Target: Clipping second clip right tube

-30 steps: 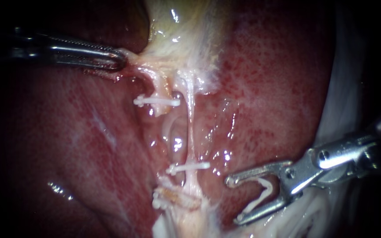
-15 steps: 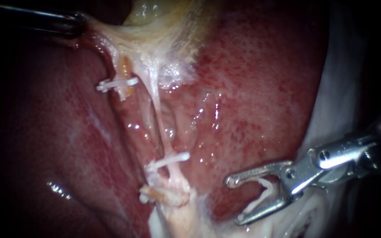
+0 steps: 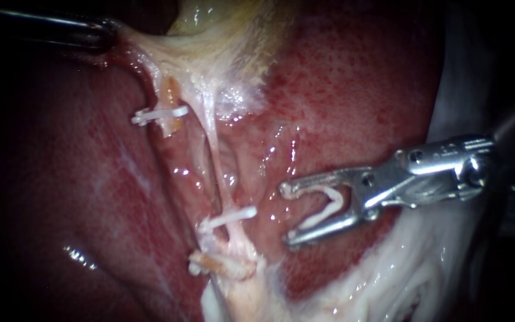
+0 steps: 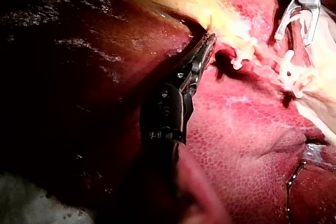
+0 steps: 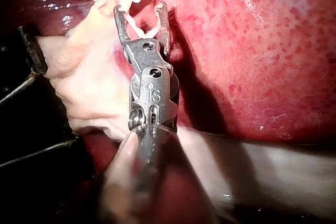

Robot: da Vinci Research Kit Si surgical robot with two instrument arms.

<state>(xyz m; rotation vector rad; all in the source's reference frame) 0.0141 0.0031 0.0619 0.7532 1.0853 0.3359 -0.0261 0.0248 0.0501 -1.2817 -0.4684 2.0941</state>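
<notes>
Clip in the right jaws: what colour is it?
White clip, best seen in the endoscope view.

You see the liver (image 3: 359, 89) spread red and speckled, wet with glints; the gallbladder (image 3: 222, 30) lies pale yellow at its upper edge; white stringy tissue (image 3: 412, 280) borders the liver at lower right.

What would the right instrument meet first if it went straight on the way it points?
Probably the right tube, about where its white clip sits; the right instrument may be nearer the camera.
</notes>
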